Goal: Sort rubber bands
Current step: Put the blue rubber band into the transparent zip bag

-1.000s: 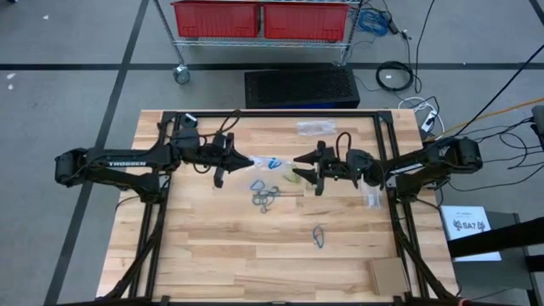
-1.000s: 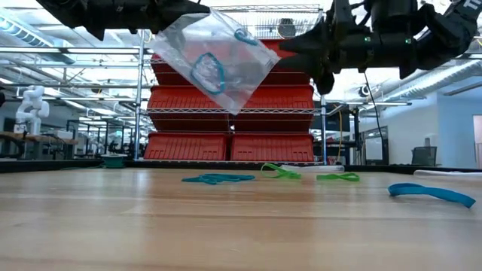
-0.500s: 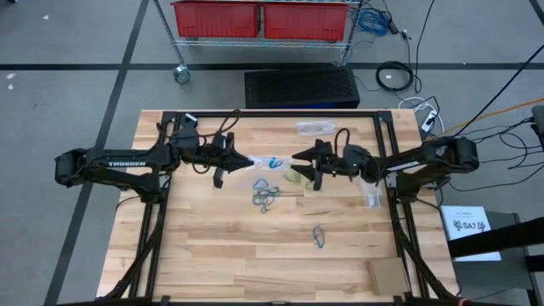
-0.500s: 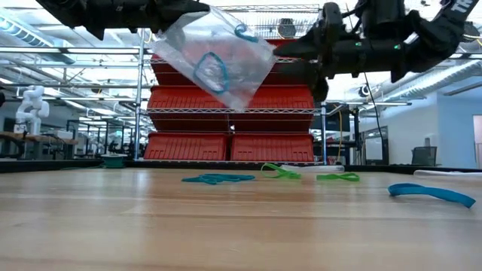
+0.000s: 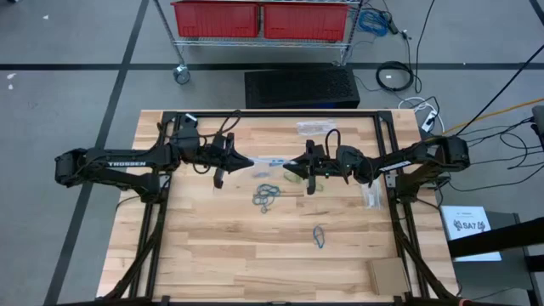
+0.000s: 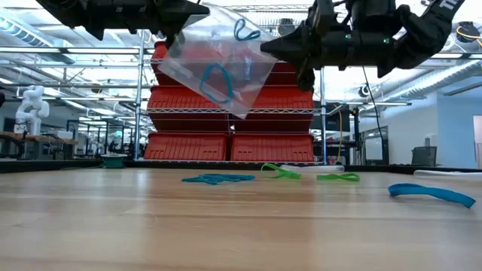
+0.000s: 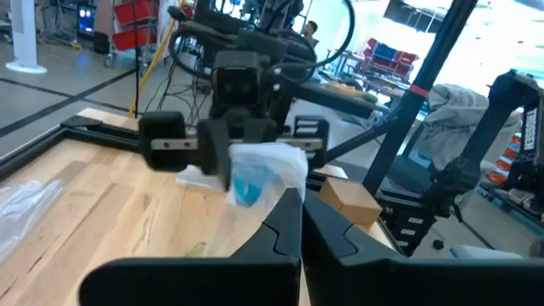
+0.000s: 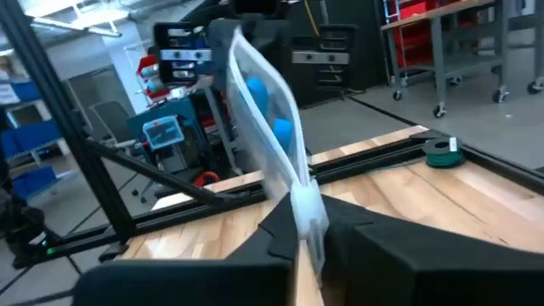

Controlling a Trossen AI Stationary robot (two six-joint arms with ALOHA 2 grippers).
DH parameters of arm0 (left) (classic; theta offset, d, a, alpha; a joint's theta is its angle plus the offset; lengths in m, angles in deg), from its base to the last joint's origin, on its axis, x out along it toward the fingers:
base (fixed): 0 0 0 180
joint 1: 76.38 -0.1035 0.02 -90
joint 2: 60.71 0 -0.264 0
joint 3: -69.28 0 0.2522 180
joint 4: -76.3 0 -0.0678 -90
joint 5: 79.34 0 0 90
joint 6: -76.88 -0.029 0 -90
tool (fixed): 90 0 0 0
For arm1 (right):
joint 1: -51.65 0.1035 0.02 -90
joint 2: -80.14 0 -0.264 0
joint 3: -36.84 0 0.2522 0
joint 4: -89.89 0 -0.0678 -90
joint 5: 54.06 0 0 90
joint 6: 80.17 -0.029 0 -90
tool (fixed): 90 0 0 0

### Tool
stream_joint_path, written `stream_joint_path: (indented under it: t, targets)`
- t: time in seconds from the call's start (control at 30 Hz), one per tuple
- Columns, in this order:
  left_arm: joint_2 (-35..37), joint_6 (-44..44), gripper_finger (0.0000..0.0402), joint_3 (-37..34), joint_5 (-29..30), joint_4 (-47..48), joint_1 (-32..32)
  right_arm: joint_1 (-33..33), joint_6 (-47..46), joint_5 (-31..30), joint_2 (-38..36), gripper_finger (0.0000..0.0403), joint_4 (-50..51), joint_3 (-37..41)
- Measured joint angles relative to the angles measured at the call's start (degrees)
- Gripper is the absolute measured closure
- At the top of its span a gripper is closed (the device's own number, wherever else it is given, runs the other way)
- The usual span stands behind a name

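Above mid-table I find both grippers, left (image 6: 177, 16) and right (image 6: 282, 47), clamped on opposite edges of the clear bag (image 6: 218, 60), presumably steadying it for loading rubber bands (image 5: 267, 196).

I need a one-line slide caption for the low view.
Both pincers hold a clear bag with blue rubber bands above the table.

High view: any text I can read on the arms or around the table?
"TROSSEN": on the left arm.
White sheet right of the table: printed mark, "SA7".
Nothing else is legible there.
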Motion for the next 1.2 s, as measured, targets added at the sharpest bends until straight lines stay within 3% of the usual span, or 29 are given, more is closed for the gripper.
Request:
stream_joint_path:
  t: [0.3,0.57,0.83,1.0,1.2]
  targets:
    - [0.0,-2.4,0.0401,0.0,3.89,4.18,0.11,0.09,2.35,-0.33,-5.47,0.04,7.2,-0.5]
    - [-1.86,-2.56,0.0401,0.0,4.66,3.55,0.3,0.2,6.95,-0.44,-6.06,0.0401,24.18,-9.24]
    - [-2.75,-4.06,0.0401,-0.02,4.74,-0.2,2.17,0.2,8.92,-0.5,-6.06,0.04,32.86,-12.67]
    - [-2.64,-5.58,0.0401,-0.02,5.53,-1.74,2.6,0.2,8.94,-0.81,-6.06,0.0375,33.82,-12.79]
    - [-2.64,-8.99,0.0401,-0.02,9.36,-1.5,3.61,0.09,9.16,-0.81,-6.78,0.031,36.84,-12.81]
